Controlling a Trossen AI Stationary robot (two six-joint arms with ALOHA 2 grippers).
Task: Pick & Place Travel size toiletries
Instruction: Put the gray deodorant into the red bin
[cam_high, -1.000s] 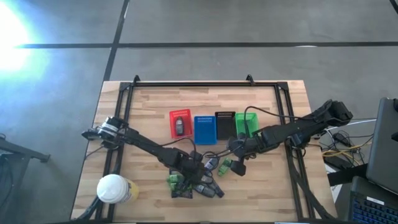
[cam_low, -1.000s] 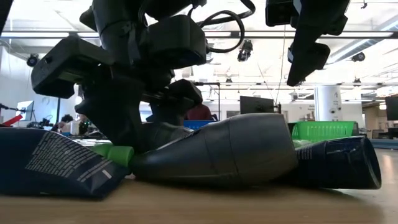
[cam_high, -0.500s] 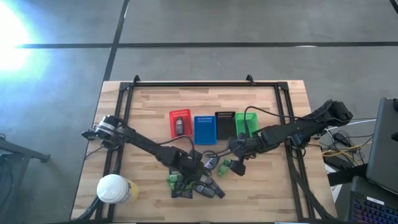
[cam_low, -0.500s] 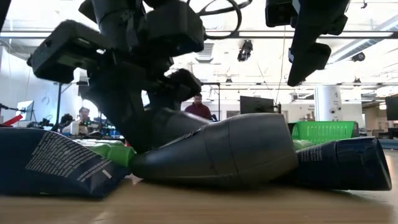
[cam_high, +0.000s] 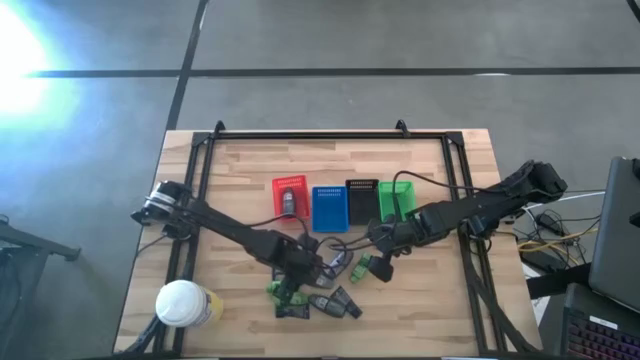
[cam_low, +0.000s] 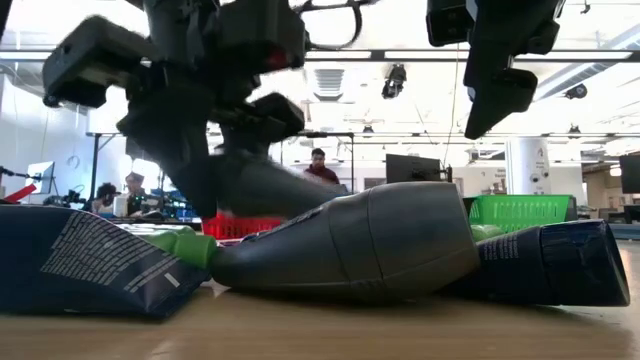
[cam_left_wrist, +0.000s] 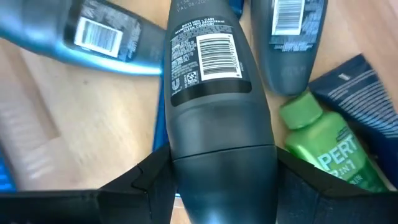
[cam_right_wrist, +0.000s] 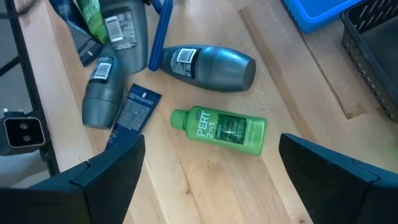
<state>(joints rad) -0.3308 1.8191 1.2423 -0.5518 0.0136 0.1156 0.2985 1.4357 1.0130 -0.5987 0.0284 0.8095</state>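
The left end effector (cam_high: 303, 262) is clenched on a dark grey oval plastic mini bottle (cam_left_wrist: 214, 93), gripped at its cap end between the two dark fingers (cam_left_wrist: 144, 180), as the left wrist view shows. In the low view this bottle (cam_low: 270, 188) is seen raised off the wooden worktop (cam_high: 240, 180), above another grey oval bottle (cam_low: 360, 245) lying on its side. Beside the held bottle lie a small green plastic bottle (cam_left_wrist: 329, 152), a dark blue flat packet (cam_left_wrist: 367, 93) and a thin blue tube (cam_left_wrist: 81, 37).

The remaining toiletries lie in a loose heap (cam_high: 315, 298) near the front middle of the worktop. A row of four small plastic baskets, red (cam_high: 288, 195), blue (cam_high: 329, 207), black (cam_high: 360, 200) and green (cam_high: 397, 198), stands just behind the heap; a grey bottle lies in the red one.

The right end effector (cam_high: 378, 252) is held released, fingers wide apart, above a green bottle labelled PERT (cam_right_wrist: 221, 129) and a grey oval bottle (cam_right_wrist: 205, 65) lying on the worktop. A white-lidded yellowish container (cam_high: 183, 303) stands at the front left.
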